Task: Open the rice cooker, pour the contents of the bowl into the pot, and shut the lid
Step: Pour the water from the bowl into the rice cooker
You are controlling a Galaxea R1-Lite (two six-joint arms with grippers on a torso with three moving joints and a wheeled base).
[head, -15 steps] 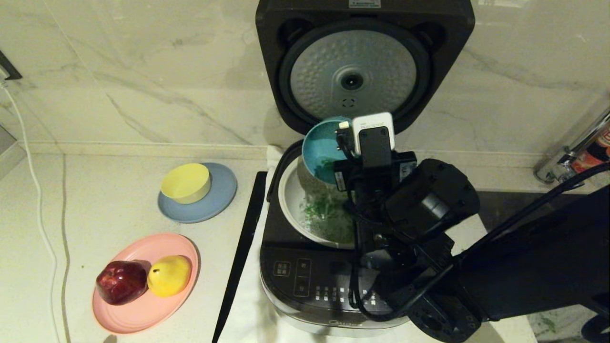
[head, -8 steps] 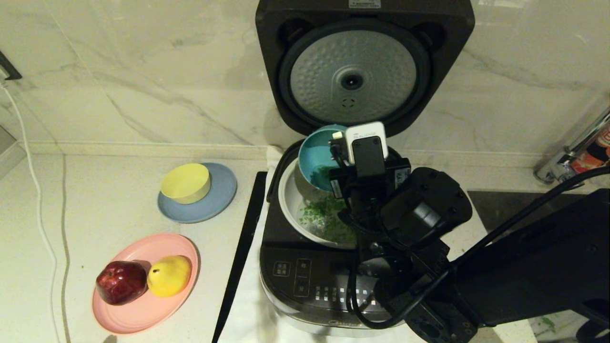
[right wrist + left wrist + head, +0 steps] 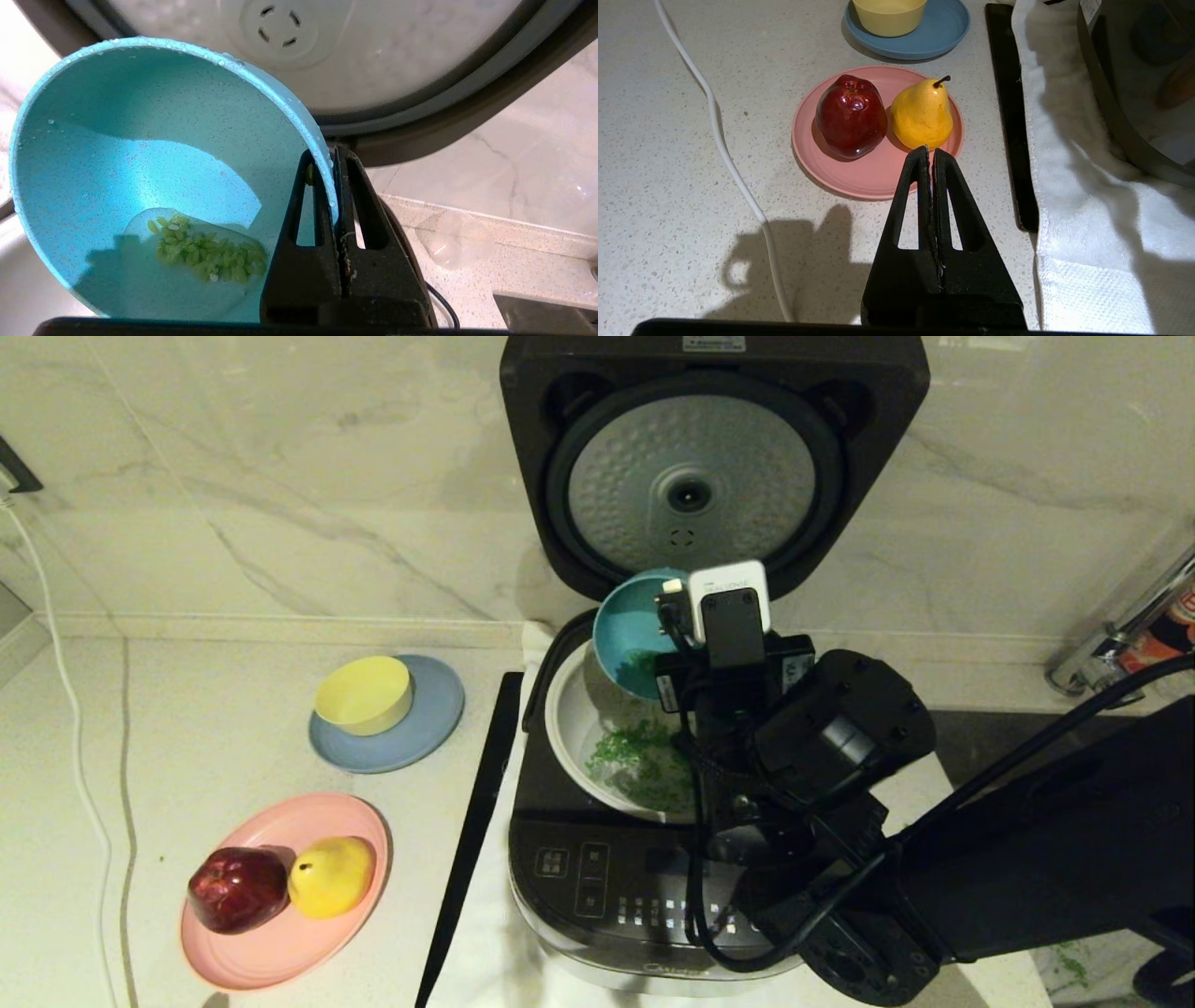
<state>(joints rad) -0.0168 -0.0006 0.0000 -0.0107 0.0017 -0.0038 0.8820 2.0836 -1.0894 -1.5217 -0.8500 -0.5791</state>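
The dark grey rice cooker point(image 3: 597, 887) stands with its lid point(image 3: 691, 467) raised, dimpled silver underside facing me. The cream-white pot point(image 3: 568, 728) holds chopped green bits point(image 3: 644, 767). My right gripper point(image 3: 332, 154) is shut on the rim of the teal-blue bowl point(image 3: 630, 625) point(image 3: 140, 154), which is tilted steeply on its side over the pot's far part. A small clump of green bits point(image 3: 205, 252) still clings inside the bowl. The gripper's fingertips are hidden behind its wrist camera in the head view. My left gripper point(image 3: 930, 150) is shut and empty, hovering near the pink plate.
A pink plate point(image 3: 271, 952) with a red apple point(image 3: 238, 889) and a yellow pear point(image 3: 331, 875) sits front left. A yellow bowl point(image 3: 364, 693) rests on a grey-blue plate point(image 3: 434, 728). A black strip point(image 3: 476, 821) and white towel point(image 3: 1092, 224) lie beside the cooker. A white cable point(image 3: 65, 709) runs along the left.
The right gripper dipped with the bowl toward the pot, then rose back. Green bits fell into the pot, and the pile there has grown.
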